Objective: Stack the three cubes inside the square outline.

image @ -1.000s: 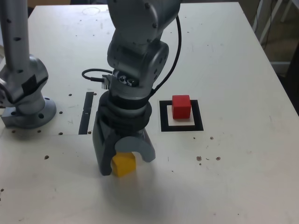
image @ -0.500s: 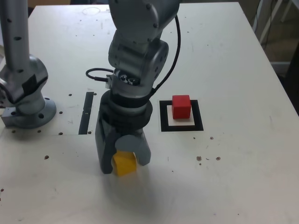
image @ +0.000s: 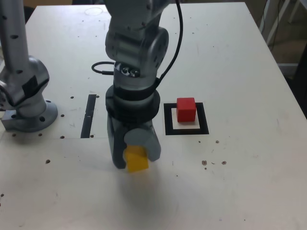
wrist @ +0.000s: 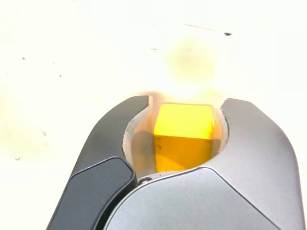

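Nearest the camera in the exterior view: the gripper (image: 135, 158) points down at the table (image: 240, 191) with its jaws pinched on the yellow cube (image: 137, 160). The wrist view confirms it: the yellow cube (wrist: 184, 136) sits between the two dark jaws, touched on both sides. A soft shadow lies on the table under the cube, so it looks lifted clear of the surface; judged, not certain.

Orientation: a cube has no long axis. Its top face is roughly level, and its edges sit slightly turned relative to the outline's sides in the exterior view.

Middle distance, toward the exterior view's right: the square outline (image: 206, 125), with the red cube (image: 186, 109) standing inside it, toward the far side of the white centre. The yellow cube is well apart from both. A narrow black strip (image: 89, 116) lies on the exterior view's left, near a second arm's base (image: 29, 112).

Green cube: not seen in either view.

Step in hand, as judged: carrying the yellow cube to the stack. The next move calls for travel toward the exterior view's right and away from the camera, enough height to clear the red cube, square alignment over its top face, and a gentle lowering before release.
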Robot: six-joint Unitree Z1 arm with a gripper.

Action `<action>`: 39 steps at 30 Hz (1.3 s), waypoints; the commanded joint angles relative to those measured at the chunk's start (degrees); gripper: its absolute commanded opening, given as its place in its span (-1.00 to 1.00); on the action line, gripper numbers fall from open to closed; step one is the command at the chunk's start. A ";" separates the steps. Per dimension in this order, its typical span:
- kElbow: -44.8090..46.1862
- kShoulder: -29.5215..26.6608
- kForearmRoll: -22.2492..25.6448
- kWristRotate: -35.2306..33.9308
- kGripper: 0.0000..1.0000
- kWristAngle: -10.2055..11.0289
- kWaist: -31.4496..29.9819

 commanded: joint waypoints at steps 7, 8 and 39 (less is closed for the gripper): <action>-9.81 -2.78 12.46 7.04 -0.83 5.68 2.98; -11.19 -3.04 14.56 7.97 -0.83 6.07 3.49; -35.75 7.76 30.29 34.37 -0.83 11.67 18.95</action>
